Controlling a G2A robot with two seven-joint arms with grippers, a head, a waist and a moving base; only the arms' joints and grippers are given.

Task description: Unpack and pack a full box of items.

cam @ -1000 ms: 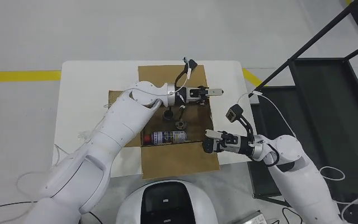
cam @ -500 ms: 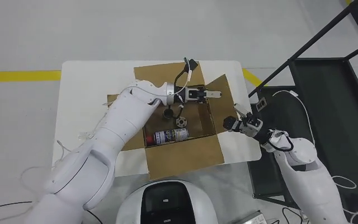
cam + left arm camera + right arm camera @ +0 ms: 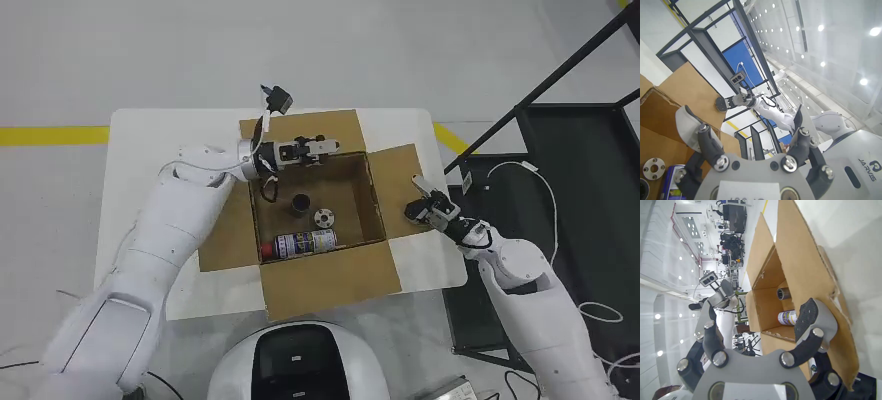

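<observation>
Since a second ago the left gripper (image 3: 322, 147) has drawn back from the right part of the box (image 3: 378, 200) to its far edge. The right gripper (image 3: 414, 200) has gone from the near flap to the right flap (image 3: 400, 170).

From above, a spray can (image 3: 305, 243), a dark tube (image 3: 298, 206) and a flange (image 3: 323, 217) are still inside the box.

At the left wrist, the fingers (image 3: 687, 119) are spread and hold nothing.

At the right wrist, the fingers (image 3: 805, 317) are spread too, with one pad close over the flap. If it catches the flap, the whole box could probably be dragged, and the lying can may then roll.
</observation>
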